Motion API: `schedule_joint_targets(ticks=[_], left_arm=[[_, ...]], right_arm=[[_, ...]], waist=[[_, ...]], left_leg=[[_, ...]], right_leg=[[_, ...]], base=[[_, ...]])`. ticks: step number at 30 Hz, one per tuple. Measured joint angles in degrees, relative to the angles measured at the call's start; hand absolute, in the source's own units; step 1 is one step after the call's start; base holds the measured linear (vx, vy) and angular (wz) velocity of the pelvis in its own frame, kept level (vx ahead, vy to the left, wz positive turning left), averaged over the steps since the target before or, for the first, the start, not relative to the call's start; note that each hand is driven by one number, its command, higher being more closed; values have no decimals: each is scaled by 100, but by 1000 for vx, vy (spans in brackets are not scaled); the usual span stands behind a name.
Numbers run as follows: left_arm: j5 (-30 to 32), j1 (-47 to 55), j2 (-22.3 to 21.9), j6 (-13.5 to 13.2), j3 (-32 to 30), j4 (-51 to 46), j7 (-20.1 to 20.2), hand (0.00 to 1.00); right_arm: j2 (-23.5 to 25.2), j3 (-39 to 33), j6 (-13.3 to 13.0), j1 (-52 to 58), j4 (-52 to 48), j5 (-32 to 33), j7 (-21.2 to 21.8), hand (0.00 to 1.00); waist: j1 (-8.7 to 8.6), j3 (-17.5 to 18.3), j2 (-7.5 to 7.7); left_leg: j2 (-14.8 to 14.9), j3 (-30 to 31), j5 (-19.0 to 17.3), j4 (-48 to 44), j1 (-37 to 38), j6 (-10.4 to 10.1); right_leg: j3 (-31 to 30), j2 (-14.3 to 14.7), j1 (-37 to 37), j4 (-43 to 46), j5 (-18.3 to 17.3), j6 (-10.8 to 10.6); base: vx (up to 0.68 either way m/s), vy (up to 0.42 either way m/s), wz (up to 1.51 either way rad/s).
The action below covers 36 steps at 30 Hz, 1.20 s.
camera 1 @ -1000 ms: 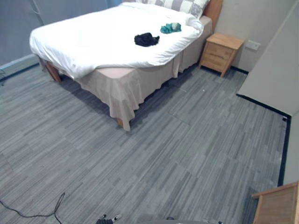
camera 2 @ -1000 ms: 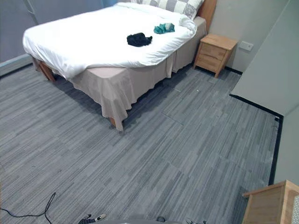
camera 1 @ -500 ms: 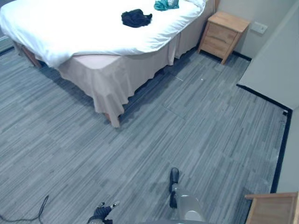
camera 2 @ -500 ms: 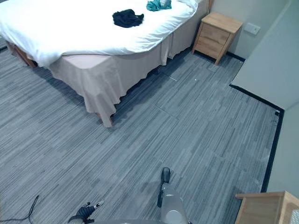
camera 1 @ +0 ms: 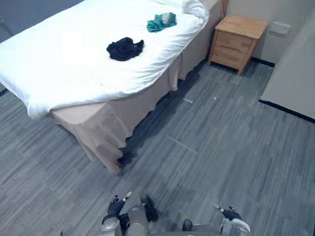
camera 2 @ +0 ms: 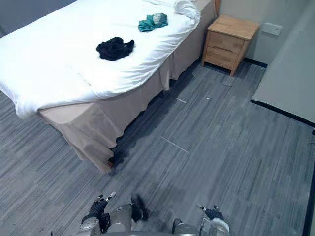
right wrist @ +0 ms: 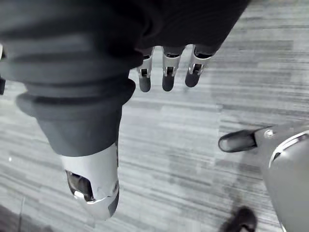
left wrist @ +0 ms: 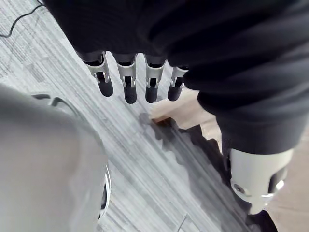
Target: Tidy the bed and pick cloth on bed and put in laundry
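A bed with a white duvet (camera 1: 74, 64) fills the upper left, a beige skirt (camera 1: 103, 132) hanging at its foot. A black cloth (camera 1: 125, 49) lies crumpled on the duvet. Further up the bed, near the pillows, lies a teal cloth (camera 1: 161, 22). My left hand (camera 1: 116, 205) hangs low at the bottom of the eye views, over the floor and well short of the bed. In the left wrist view its fingers (left wrist: 128, 82) are straight and hold nothing. My right hand (camera 1: 227, 213) hangs to the right of it, fingers (right wrist: 166, 72) straight and empty too.
A wooden nightstand (camera 1: 238, 42) stands beside the bed's head against the wall. Grey striped carpet (camera 1: 221, 142) covers the floor between me and the bed. A light wall panel (camera 1: 295, 83) with a dark base runs along the right.
The camera has come closer to the bed and turned, so the bed's foot corner now sits nearer. Both hands now show at the bottom edge. The cloths lie as before.
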State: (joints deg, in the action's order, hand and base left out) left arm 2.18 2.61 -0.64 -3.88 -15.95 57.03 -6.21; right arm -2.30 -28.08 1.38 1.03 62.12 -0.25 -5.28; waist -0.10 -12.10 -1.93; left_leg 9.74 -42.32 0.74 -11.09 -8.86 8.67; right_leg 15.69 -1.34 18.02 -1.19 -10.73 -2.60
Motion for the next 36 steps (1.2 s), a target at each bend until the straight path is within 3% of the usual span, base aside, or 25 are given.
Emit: schedule_joint_targets(ticks=[1, 2, 3, 4, 5, 6, 7, 8, 10, 12, 13, 14, 15, 17, 19, 22, 26, 28, 30, 36], left_arm=[[22, -12, 103, 14, 16, 23, 1, 0], [32, 14, 160, 17, 28, 94, 6, 0], [30, 15, 140, 29, 42, 172, 2, 0], [43, 10, 192, 44, 96, 214, 12, 0], [52, 8, 234, 86, 174, 234, 19, 0], [71, 6, 312, 97, 290, 361, 58, 0], [71, 6, 318, 99, 289, 375, 69, 0], [73, 13, 336, 109, 297, 385, 78, 0], [71, 49, 368, 116, 312, 384, 85, 0], [71, 77, 418, 112, 431, 376, 91, 0], [69, 93, 466, 111, 451, 373, 99, 0], [71, 86, 594, 110, 431, 311, 99, 0], [70, 75, 633, 115, 376, 314, 86, 0], [73, 159, 288, 111, 215, 347, 87, 0], [71, 151, 118, 113, 182, 403, 89, 0], [57, 105, 140, 115, 150, 352, 69, 0], [-55, 117, 245, 106, -9, -653, -81, 0], [-59, 120, 557, 70, -144, -1632, -262, 0], [-62, 86, 1003, -149, -487, -2550, -552, 0], [-142, -146, 1714, -354, -697, -3750, -1025, 0]], right_arm=[[78, 100, 13, 75, 51, -28, 7, 0], [84, 167, 13, 129, 79, -48, 33, 0], [70, 159, -3, 141, 82, -49, 50, 0], [66, 163, -6, 100, 83, -47, 51, 0], [65, 167, -14, 96, 80, -47, 52, 0], [47, 192, -33, 112, 51, -43, 50, 0], [38, 216, -37, 114, 48, -43, 50, 0], [10, 235, -59, 103, 45, -38, 53, 0], [42, 236, -100, 98, 26, -32, 57, 0], [87, 225, -98, 86, -19, -11, 57, 0], [138, 206, -92, 98, -12, 42, 59, 0], [268, 195, -87, 110, 59, 100, 60, 0], [285, 190, -88, 100, 113, 144, 62, 0], [112, 129, -93, 62, 183, 239, 61, 0], [17, 78, -92, 68, 180, 264, 57, 0], [4, 78, -84, 133, 215, 302, 48, 0], [24, 106, -95, 249, 204, 304, 32, 0], [31, 145, -119, 342, 135, 304, 21, 0], [36, 217, -145, 518, -31, 301, 17, 0], [-43, 211, -212, 846, -62, 301, 3, 0]], waist=[[-47, 120, 233], [-38, 194, 255], [-45, 216, 275], [-83, 217, 302], [-109, 219, 315], [-194, 206, 299], [-202, 200, 288], [-188, 178, 254], [-185, 188, 270], [-191, 210, 305], [-184, 288, 441], [-116, 348, 765], [-60, 362, 846], [-72, 452, 337], [-143, 457, 125], [-210, 470, 112], [-178, 455, 216], [-174, 454, 207], [-186, 449, 172], [-192, 436, -14]], left_leg=[[-289, 130, -26, 140, 64, -18], [-474, 303, -112, 370, 186, -72], [-642, 516, -143, 582, 384, -151], [-755, 843, -246, 665, 559, -193], [-792, 1006, -300, 662, 642, -198], [-859, 1555, -358, 673, 992, -241], [-864, 1615, -359, 681, 1055, -244], [-873, 1835, -391, 725, 1320, -305], [-814, 2238, -516, 765, 1617, -515], [-757, 2556, -625, 854, 1734, -703], [-832, 2669, -669, 926, 1754, -836], [-1025, 2789, -694, 1000, 1845, -955], [-1056, 2807, -711, 1067, 1949, -1035], [-578, 2778, -757, 1132, 2014, -1277], [-360, 2790, -752, 1159, 2068, -1413], [-161, 2795, -672, 1248, 2116, -1560], [-109, 2813, -656, 1246, 2036, -1577], [-129, 2807, -654, 1225, 1948, -1574], [-136, 2785, -653, 1219, 1908, -1573], [-145, 2727, -651, 1213, 1820, -1570]], right_leg=[[183, -251, -22, 344, -107, -152], [246, -361, -245, 1007, -169, -252], [311, -563, -706, 2341, -128, -413], [180, -835, -1363, 3982, 195, -910], [92, -907, -1619, 4626, 247, -1007], [133, -1187, -2030, 5563, 158, -993], [171, -1243, -2062, 5583, 137, -976], [273, -1403, -2141, 5445, -34, -881], [116, -1415, -2285, 4630, -220, -799], [-497, -1180, -2331, 3119, -174, -830], [-1024, -1126, -2349, 1948, 312, -833], [-1395, -1218, -2491, 1390, 1411, -677], [-1344, -1269, -2469, 1524, 1068, -689], [-1138, -855, -2180, 1011, 1139, -521], [-1000, -613, -1926, 642, 1227, -404], [-848, -387, -1720, 342, 1278, -294], [-783, -338, -1720, 175, 1351, -219], [-787, -345, -1702, 38, 1443, -220], [-789, -332, -1678, -139, 1565, -207], [-813, -282, -1648, -443, 1785, -194]], base=[[439, 183, 104], [538, 278, 101], [621, 316, 103], [623, 299, 109], [625, 173, 188], [427, 86, 159], [613, 32, 188], [290, -28, 106], [460, -161, 141], [358, -268, 132], [261, -340, 103], [276, -388, 80], [300, -399, 26], [299, -328, -7], [236, -223, 9], [112, -131, 13], [33, -52, 7], [-48, -11, -2], [-72, -23, -7], [-67, -32, -5]])
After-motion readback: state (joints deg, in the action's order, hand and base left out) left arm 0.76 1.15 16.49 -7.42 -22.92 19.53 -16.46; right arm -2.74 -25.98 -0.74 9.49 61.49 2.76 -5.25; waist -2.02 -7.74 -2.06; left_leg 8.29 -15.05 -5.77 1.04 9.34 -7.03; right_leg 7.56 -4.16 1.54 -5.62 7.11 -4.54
